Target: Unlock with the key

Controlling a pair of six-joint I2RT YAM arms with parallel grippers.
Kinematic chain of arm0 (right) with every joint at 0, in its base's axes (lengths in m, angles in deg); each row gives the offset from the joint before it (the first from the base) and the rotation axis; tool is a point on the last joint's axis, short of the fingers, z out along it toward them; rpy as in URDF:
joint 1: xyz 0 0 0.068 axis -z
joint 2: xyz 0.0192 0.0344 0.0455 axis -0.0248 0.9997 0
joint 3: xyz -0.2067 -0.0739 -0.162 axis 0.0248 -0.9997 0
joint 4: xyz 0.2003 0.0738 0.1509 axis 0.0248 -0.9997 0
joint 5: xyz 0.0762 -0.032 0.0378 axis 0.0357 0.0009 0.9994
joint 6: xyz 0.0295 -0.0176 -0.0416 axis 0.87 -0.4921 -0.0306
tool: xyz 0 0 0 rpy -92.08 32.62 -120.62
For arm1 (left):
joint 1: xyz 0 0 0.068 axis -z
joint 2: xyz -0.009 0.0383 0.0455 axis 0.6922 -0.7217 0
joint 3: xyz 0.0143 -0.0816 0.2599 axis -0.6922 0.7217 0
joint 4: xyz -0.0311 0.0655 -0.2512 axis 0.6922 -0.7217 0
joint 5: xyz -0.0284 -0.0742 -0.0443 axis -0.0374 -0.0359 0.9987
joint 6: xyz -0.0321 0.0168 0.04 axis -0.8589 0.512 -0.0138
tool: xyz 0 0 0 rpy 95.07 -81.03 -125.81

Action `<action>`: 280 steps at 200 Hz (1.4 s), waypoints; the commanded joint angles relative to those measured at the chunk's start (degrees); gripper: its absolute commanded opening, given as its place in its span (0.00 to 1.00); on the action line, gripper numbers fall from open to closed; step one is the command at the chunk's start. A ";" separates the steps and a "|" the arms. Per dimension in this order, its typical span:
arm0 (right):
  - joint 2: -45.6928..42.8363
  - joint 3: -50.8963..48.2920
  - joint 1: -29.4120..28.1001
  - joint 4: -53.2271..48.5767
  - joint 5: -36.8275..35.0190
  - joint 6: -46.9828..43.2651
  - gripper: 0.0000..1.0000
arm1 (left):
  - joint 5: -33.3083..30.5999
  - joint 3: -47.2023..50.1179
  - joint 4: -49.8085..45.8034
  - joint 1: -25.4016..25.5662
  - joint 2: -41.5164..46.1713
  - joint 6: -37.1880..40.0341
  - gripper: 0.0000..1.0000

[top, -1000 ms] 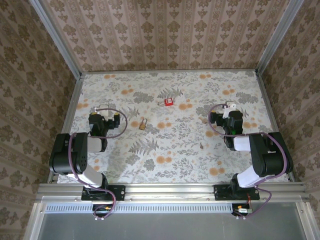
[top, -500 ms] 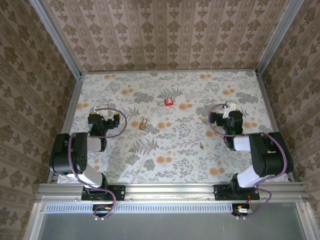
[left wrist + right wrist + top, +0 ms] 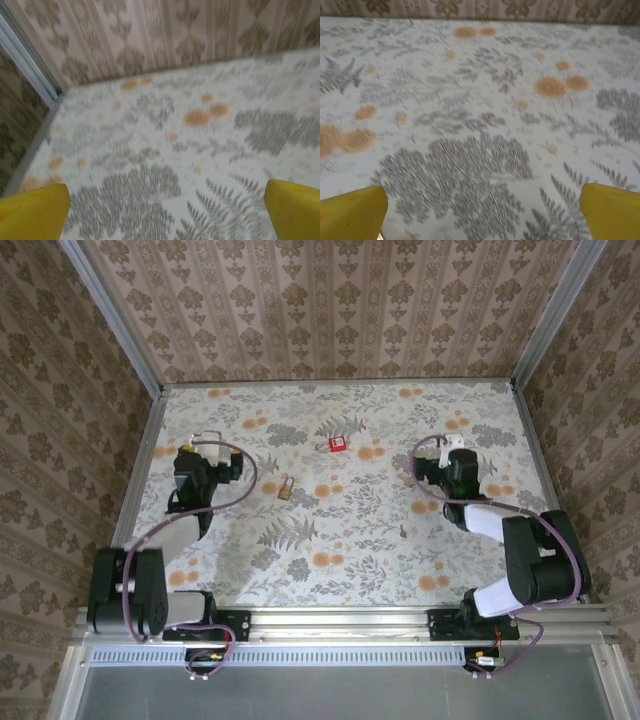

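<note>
A small brass padlock (image 3: 285, 487) lies on the floral table left of centre. Further back sits a red padlock (image 3: 338, 444) with a white label on its face. A small dark key (image 3: 402, 532) lies right of centre. My left gripper (image 3: 204, 447) hovers at the left, well apart from the brass padlock; its yellow fingers (image 3: 34, 206) stand wide apart over bare cloth, with my left gripper (image 3: 165, 210) open. My right gripper (image 3: 436, 456) hangs at the right, beyond the key, and in its wrist view my right gripper (image 3: 482, 210) is open, with its yellow fingers (image 3: 352, 212) empty.
Patterned walls enclose the table on three sides, with metal posts (image 3: 110, 320) at the corners. A metal rail (image 3: 340, 622) carrying both arm bases runs along the near edge. Purple cables loop beside each wrist.
Both arms have shifted a little from their earlier pose. The left gripper moved toward the far wall, the right gripper moved slightly left and farther. Padlocks and key have not moved.
</note>
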 commanded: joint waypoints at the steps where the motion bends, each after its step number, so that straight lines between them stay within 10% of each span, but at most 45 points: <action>1: -5.54 4.97 -2.59 -12.27 -4.82 -0.23 1.00 | -2.20 -1.59 -9.43 1.03 7.26 -3.28 1.00; 60: -12.41 19.18 -2.88 -45.31 -5.17 24.27 1.00 | -8.86 -3.23 -28.28 1.69 26.43 -39.81 1.00; 103: -16.64 13.65 2.33 -44.31 7.84 30.01 1.00 | -5.67 18.97 -2.90 -1.43 39.54 -53.77 1.00; 184: -18.20 9.17 -6.45 -54.28 13.40 29.29 0.66 | 11.38 9.50 -24.99 -1.04 30.77 -50.04 0.99; 280: -17.87 2.16 -10.39 -57.23 17.16 31.11 0.16 | 8.32 3.55 -26.67 24.70 17.93 -46.06 0.98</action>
